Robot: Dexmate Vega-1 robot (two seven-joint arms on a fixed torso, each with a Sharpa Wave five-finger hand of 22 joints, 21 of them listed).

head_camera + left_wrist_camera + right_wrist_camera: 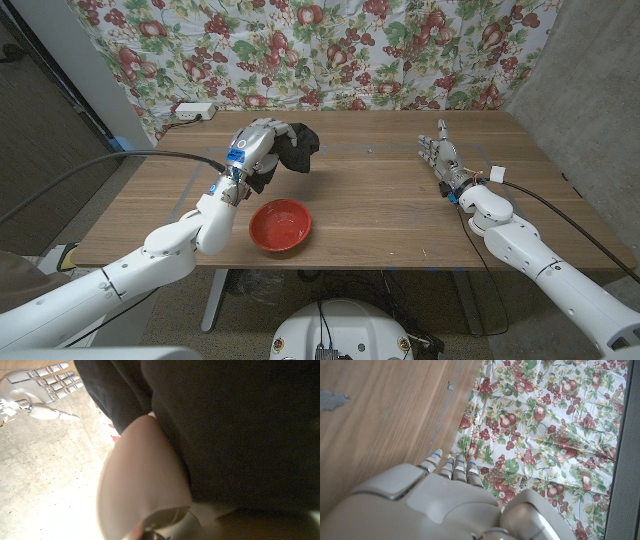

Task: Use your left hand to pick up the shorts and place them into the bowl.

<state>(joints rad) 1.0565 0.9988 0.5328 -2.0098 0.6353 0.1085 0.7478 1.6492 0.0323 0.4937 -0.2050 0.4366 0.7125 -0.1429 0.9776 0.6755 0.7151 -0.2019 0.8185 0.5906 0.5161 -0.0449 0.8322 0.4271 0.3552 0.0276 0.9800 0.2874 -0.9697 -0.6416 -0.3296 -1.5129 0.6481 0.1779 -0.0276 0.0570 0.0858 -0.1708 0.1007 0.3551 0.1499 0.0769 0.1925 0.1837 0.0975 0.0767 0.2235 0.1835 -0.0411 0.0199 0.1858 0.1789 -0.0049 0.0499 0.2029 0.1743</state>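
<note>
Head view: the left hand (257, 148) grips the dark shorts (297, 147) in the air, at about twelve o'clock from the red bowl (281, 223) on the table (380, 200). The right hand (441, 157) waits at three o'clock, fingers apart and empty.

Left wrist view: black cloth (225, 430) bunches against the fingers (142, 485). It looks soft, light and floppy, best taken by a gathered fold.

Right wrist view: the right hand's palm (435, 505) over wood, floral cloth (545, 425) beyond.
</note>
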